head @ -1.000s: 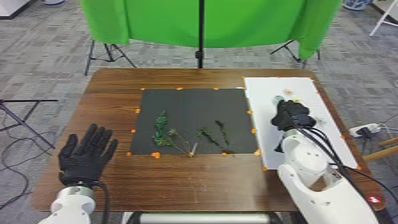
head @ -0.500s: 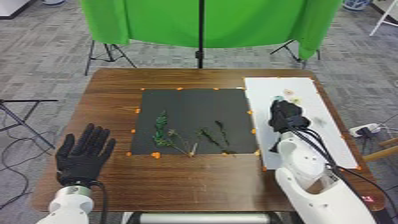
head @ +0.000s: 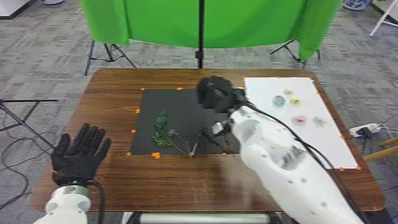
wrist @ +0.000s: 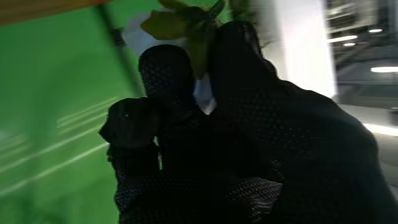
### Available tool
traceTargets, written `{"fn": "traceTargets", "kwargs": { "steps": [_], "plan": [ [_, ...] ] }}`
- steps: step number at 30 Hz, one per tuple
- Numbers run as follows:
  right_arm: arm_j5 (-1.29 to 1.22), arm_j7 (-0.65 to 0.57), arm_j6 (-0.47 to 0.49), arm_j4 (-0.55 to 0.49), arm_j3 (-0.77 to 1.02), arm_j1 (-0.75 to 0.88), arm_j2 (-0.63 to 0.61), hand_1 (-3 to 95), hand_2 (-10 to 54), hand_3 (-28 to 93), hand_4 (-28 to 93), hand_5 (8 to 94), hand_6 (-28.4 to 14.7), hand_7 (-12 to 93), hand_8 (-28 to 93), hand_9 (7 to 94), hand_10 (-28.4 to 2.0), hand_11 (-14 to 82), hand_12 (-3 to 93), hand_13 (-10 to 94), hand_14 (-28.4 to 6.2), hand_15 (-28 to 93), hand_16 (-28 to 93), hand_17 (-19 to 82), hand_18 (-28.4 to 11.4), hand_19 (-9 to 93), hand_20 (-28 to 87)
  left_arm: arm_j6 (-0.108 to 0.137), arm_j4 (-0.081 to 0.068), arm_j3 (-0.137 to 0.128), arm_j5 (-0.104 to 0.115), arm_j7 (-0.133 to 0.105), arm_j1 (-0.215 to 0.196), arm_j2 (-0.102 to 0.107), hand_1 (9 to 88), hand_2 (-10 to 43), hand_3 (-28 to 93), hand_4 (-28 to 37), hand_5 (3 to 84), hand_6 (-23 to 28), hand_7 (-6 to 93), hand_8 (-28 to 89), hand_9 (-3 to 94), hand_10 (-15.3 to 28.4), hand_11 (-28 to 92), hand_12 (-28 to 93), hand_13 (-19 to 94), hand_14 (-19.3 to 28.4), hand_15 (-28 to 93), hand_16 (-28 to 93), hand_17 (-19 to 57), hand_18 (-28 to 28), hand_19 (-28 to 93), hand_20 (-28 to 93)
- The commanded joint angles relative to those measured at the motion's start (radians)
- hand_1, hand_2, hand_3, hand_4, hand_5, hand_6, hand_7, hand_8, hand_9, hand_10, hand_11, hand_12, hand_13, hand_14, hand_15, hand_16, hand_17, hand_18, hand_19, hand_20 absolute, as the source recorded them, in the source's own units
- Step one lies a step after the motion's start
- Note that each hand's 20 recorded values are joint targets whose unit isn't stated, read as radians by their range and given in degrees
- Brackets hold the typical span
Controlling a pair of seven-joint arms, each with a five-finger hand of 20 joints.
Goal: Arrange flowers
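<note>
My right hand [head: 216,95] is above the upper right part of the black mat [head: 178,105] in the head view. In the right wrist view, my right hand [wrist: 235,135] pinches a pale flower [wrist: 140,36] with green leaves between its thumb and fingers. Green stems [head: 162,127] lie on the mat's left half, thinner sprigs [head: 182,141] beside them, and another dark sprig [head: 210,136] lies near my right wrist. Several small blooms, among them a pink flower [head: 299,119] and a pale green flower [head: 279,101], rest on the white board. My left hand [head: 78,159] is open over the table's left side.
The white board [head: 330,145] lies along the right side of the brown table [head: 169,185]. Orange tape pieces [head: 155,155] mark the edges of mat and board. A green cloth [head: 151,22] on a stand hangs behind the table.
My right hand has moved left from the white board to above the black mat, uncovering the small blooms on the board. My left hand has shifted slightly left.
</note>
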State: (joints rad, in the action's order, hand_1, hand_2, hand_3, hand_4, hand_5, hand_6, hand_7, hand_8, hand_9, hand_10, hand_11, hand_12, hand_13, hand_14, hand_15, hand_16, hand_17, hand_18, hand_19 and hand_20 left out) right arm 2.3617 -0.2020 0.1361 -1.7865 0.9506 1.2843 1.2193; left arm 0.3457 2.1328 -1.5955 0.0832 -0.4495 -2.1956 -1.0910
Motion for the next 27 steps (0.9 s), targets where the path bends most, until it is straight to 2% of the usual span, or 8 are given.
{"fn": "traceTargets", "kwargs": {
  "steps": [1, 4, 7, 10, 11, 12, 22, 27],
  "plan": [
    [0.078, 0.123, 0.033, 0.118, -0.12, -0.072, 0.217, 66.8, -9.5, 75, -28, 65.0, -2.0, 48, 1, 72.9, -12.0, 29.3, 45.2, 62, -9.2, 62, 40, 34, -19.7, 91, 56, 0.004, -0.02, 0.026, -0.019, -0.027, 0.034, 0.029, 26.8, 17.3, 77, -28.3, 48.0, 11.0, 13.0, -10, 41.9, 16.5, 26, 9, 30, 16.4, 42, -10, -8.5, 14.2, 39, 12],
    [0.127, 0.16, 0.03, 0.173, -0.153, -0.074, 0.263, 66.5, -9.5, 75, -28, 64.3, -1.9, 49, 0, 72.6, -12.0, 29.3, 44.9, 61, -9.0, 62, 40, 34, -19.6, 91, 56, 0.0, -0.023, 0.033, -0.016, -0.034, 0.047, 0.043, 26.9, 17.3, 77, -28.3, 48.0, 11.0, 12.9, -10, 41.9, 16.4, 26, 9, 30, 16.4, 42, -10, -8.5, 14.3, 39, 12],
    [0.178, 0.178, 0.033, 0.227, -0.158, -0.059, 0.311, 66.3, -9.5, 75, -28, 63.6, -1.7, 50, 0, 72.1, -11.8, 29.3, 44.4, 61, -8.9, 61, 39, 34, -19.5, 91, 55, 0.002, -0.012, 0.044, -0.007, -0.057, 0.038, 0.065, 26.9, 17.2, 77, -28.3, 48.1, 11.0, 12.9, -10, 41.9, 16.4, 26, 9, 30, 16.4, 42, -10, -8.5, 14.2, 39, 12],
    [0.239, 0.193, 0.037, 0.296, -0.142, -0.051, 0.367, 66.1, -9.5, 75, -28, 62.9, -1.7, 50, -1, 71.7, -11.7, 29.0, 43.8, 61, -8.6, 61, 39, 34, -19.5, 90, 55, 0.009, -0.015, 0.051, -0.006, -0.058, 0.05, 0.078, 26.9, 17.3, 77, -28.3, 48.1, 11.0, 12.9, -10, 41.9, 16.4, 26, 9, 30, 16.4, 42, -10, -8.4, 14.2, 39, 12],
    [0.26, 0.193, 0.024, 0.317, -0.137, -0.046, 0.383, 66.0, -9.5, 75, -28, 62.5, -1.8, 50, -2, 71.6, -11.6, 28.7, 43.2, 61, -8.2, 60, 38, 34, -19.4, 90, 55, 0.013, -0.02, 0.052, -0.01, -0.048, 0.059, 0.079, 26.9, 17.3, 77, -28.3, 48.1, 11.0, 12.9, -10, 41.9, 16.5, 26, 9, 30, 16.4, 42, -10, -8.4, 14.2, 39, 12],
    [0.276, 0.193, 0.027, 0.328, -0.131, -0.039, 0.396, 66.0, -9.5, 75, -28, 62.1, -1.7, 50, -2, 71.4, -11.5, 28.3, 42.9, 61, -7.9, 60, 38, 34, -19.3, 90, 55, 0.017, -0.018, 0.053, -0.011, -0.046, 0.059, 0.084, 26.9, 17.3, 77, -28.3, 48.1, 11.0, 12.9, -10, 41.9, 16.4, 26, 9, 30, 16.4, 42, -10, -8.4, 14.2, 39, 12],
    [0.398, 0.193, 0.082, 0.365, -0.102, 0.008, 0.429, 64.7, -9.5, 74, -28, 60.5, -1.6, 49, -5, 70.1, -11.2, 26.4, 40.9, 60, -7.2, 58, 37, 34, -19.3, 88, 53, 0.008, -0.011, 0.055, -0.005, -0.052, 0.043, 0.086, 26.8, 17.4, 77, -28.3, 48.1, 11.1, 13.0, -10, 41.9, 16.4, 26, 9, 30, 16.3, 42, -10, -8.5, 14.1, 39, 12],
    [0.43, 0.168, 0.099, 0.375, -0.099, 0.012, 0.433, 64.1, -9.5, 74, -28, 59.9, -1.4, 46, -6, 68.8, -11.2, 24.2, 39.1, 59, -6.5, 57, 36, 34, -19.3, 88, 52, 0.001, -0.017, 0.057, -0.01, -0.047, 0.05, 0.085, 26.7, 17.4, 77, -28.3, 48.1, 11.0, 12.9, -10, 41.9, 16.5, 26, 9, 30, 16.3, 42, -10, -8.5, 14.0, 39, 12]
  ]
}}
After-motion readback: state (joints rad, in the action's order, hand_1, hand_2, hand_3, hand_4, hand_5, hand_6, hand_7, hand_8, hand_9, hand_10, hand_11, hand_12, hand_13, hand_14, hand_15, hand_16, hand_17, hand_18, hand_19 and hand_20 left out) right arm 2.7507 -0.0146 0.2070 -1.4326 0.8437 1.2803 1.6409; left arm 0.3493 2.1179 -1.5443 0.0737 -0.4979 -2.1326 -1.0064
